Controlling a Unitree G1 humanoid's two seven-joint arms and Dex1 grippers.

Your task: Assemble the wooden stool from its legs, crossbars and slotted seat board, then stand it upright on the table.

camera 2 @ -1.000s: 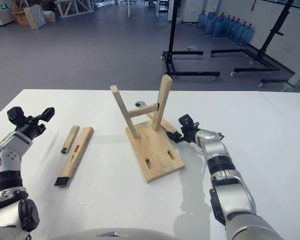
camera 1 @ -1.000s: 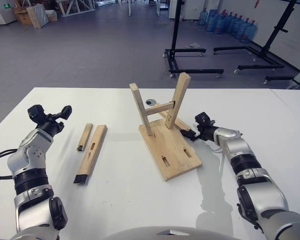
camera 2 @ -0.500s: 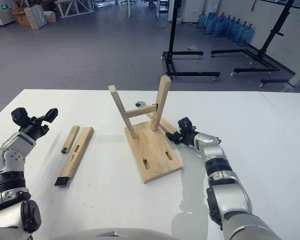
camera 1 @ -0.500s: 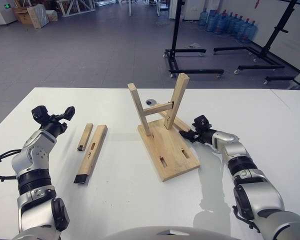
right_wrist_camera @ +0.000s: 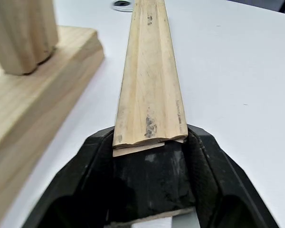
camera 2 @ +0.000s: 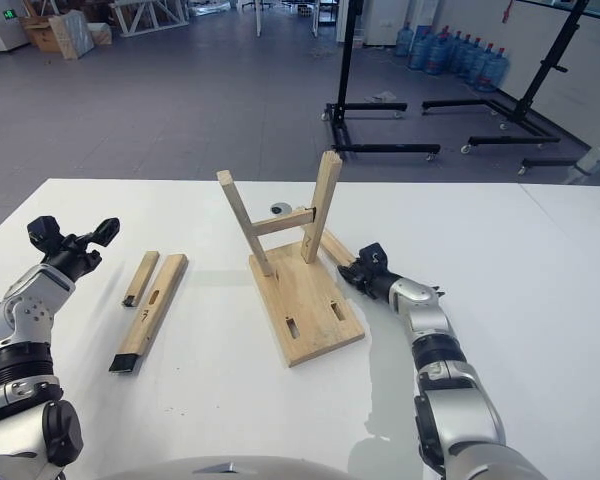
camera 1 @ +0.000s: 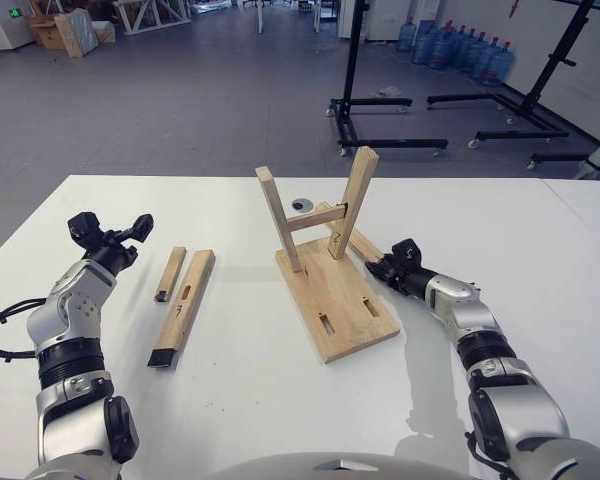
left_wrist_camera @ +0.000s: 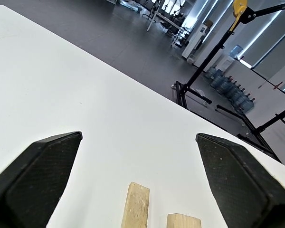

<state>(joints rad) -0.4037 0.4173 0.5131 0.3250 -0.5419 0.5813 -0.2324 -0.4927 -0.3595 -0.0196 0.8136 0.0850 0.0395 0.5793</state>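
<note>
Your right gripper (right_wrist_camera: 149,138) is clenched on the pale flat wooden strip (right_wrist_camera: 148,66), slotted light-wood seat board (camera 1: 352,310) just beside it, lower than a second ago; your left gripper (left_wrist_camera: 137,140) gapes wide

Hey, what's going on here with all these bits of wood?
A robot is building a wooden stool on a white table. Two legs joined by a crossbar already stand in the seat board, which lies flat. The right jaws are shut on the end of a stick that runs beside the board. The left jaws are open, held over the table near two loose pieces.
</note>
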